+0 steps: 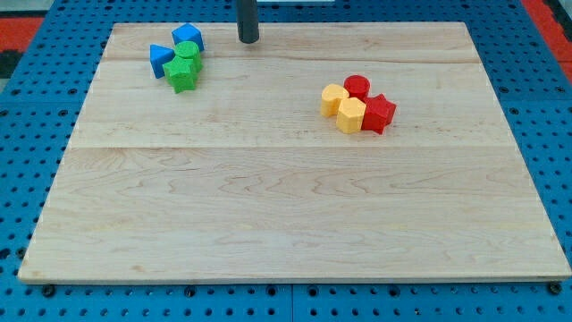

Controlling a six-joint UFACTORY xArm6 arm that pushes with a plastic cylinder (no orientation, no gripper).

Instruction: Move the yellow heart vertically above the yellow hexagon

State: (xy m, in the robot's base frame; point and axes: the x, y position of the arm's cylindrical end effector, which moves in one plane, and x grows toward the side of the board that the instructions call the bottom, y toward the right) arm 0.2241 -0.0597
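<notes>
Unhemmed, my tip (248, 40) at top edge (375, 24)

Desk (295, 215): pale wooden board of joined planks, grain running across the view, evenly lit. Base (36, 89): blue perforated panel with regular holes, showing on all sides of the desk. Red surface (547, 16) at the view's upper corners.

My tip (248, 40) stands at the wooden board's (286, 215) twelve o'clock edge. The yellow heart block (333, 97) touches the yellow hexagon block (351, 115) at its ten o'clock, both at the board's two o'clock.
</notes>
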